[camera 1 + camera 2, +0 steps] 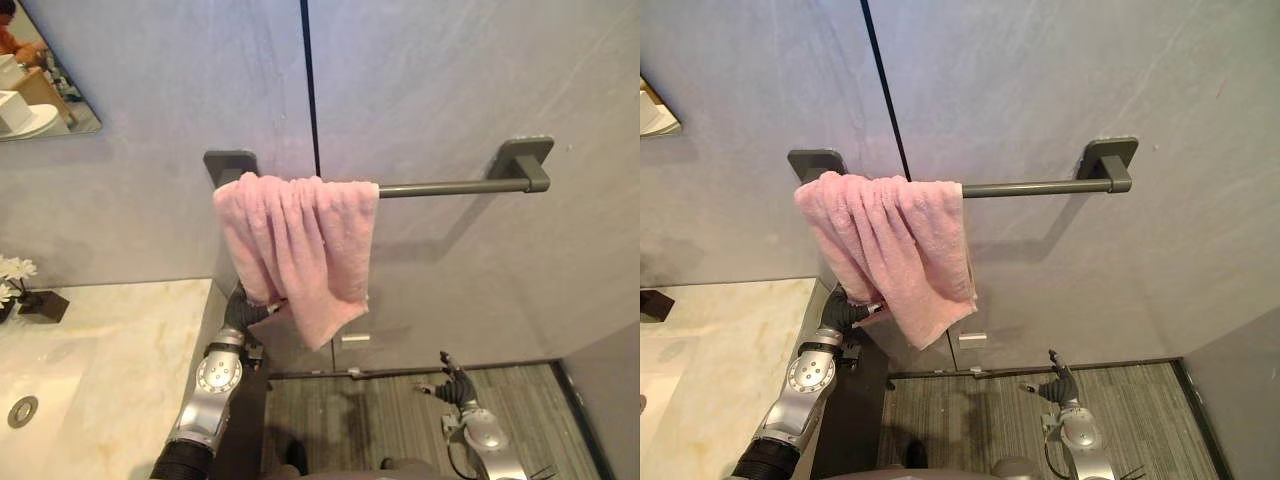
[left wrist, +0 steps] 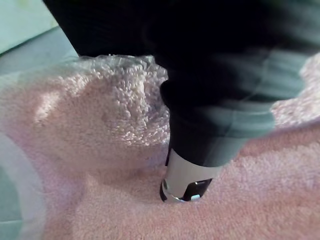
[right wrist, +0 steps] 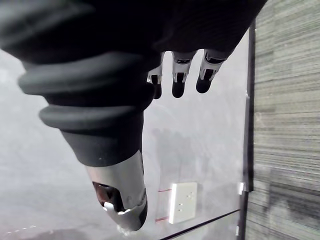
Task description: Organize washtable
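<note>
My left arm was raised beside the tabletop (image 1: 130,360), left robot hand (image 1: 250,312) up at the lower edge of the pink towel (image 1: 300,240). The towel hung bunched over the left end of the towel bar (image 1: 450,186) on the wall, one corner drooping lower. In the left wrist view my thumb (image 2: 187,175) had its tip pressed into the cloth, with a fold bulging next to it. The fingers were hidden behind the towel, so I couldn't tell if I had a grip. My right robot hand (image 1: 452,385) was low over the floor (image 1: 380,420), well apart from the towel, fingers (image 3: 178,82) loosely straight, holding nothing.
</note>
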